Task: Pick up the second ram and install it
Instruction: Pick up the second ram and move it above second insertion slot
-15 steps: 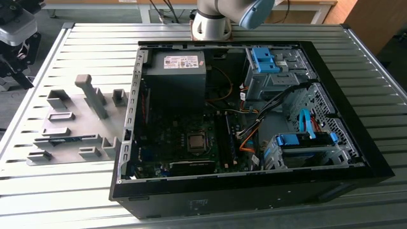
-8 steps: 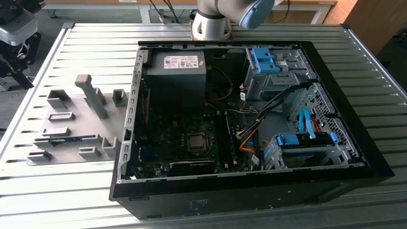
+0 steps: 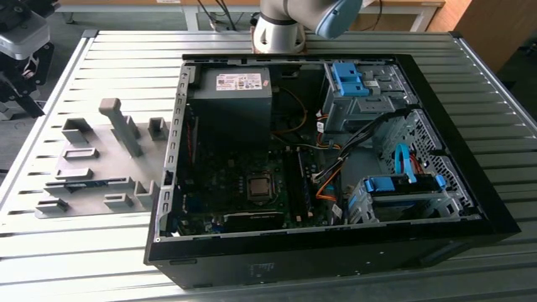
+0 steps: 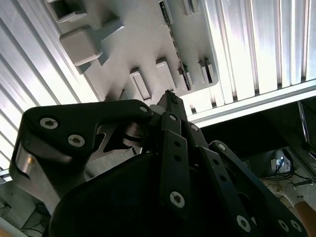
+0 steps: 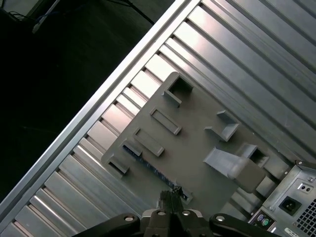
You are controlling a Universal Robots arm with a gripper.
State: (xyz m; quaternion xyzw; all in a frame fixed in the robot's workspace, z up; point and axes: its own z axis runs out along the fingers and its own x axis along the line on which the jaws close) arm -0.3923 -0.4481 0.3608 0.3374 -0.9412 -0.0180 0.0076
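The thin blue ram stick (image 3: 94, 184) stands edgewise in the grey holder plate (image 3: 100, 141) at the exterior view's lower left, likely for gripping. The pincer (image 5: 173, 194) hovers above, tips together, empty.

arm (image 3: 281, 28): silver-grey joint, pale blue cap | gripper (image 4: 170, 98): black linkage bars, silver screw heads

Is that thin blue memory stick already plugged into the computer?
No, the second ram sits on the grey holder plate, outside the computer case.
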